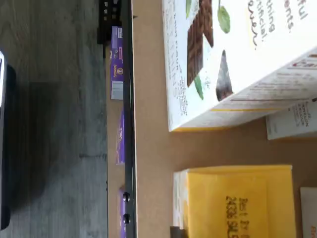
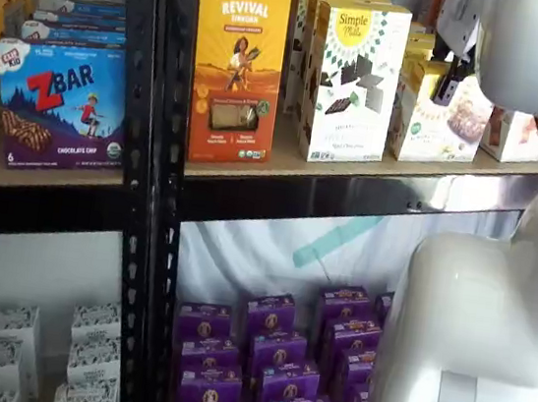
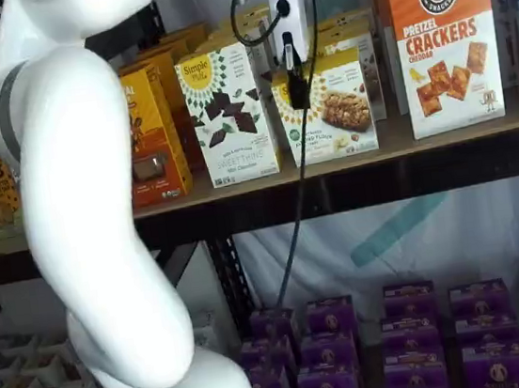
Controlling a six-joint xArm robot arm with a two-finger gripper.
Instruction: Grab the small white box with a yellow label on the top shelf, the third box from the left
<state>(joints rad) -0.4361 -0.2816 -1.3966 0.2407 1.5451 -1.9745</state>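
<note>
Black perforated uprights (image 2: pixel 147 145) frame the top shelf (image 3: pixel 442 138), a tan board with a dark front rail, seen in both shelf views. On it stand an orange Revival box (image 2: pixel 235 68), a taller white Simple Mills box (image 3: pixel 228 113) with dark squares, and next to that the small white box (image 3: pixel 336 109), a short cream carton with a yellow band along its top. A white-and-orange cracker box (image 3: pixel 444 39) stands further along, apart from it. The small white box also shows in a shelf view (image 2: pixel 438 109), partly behind the robot's white arm (image 2: pixel 473 347).

The gripper (image 3: pixel 294 81) hangs in front of the small white box's upper front, a black cable (image 3: pixel 294 209) trailing down beside it. Its black fingers appear as one dark shape with no visible gap and nothing held, so whether it is parted or closed cannot be told.

The wrist view looks down on the small box's yellow top (image 1: pixel 233 201), with the Simple Mills box beside it across a strip of bare board. Purple boxes (image 2: pixel 273 360) fill the shelf below.
</note>
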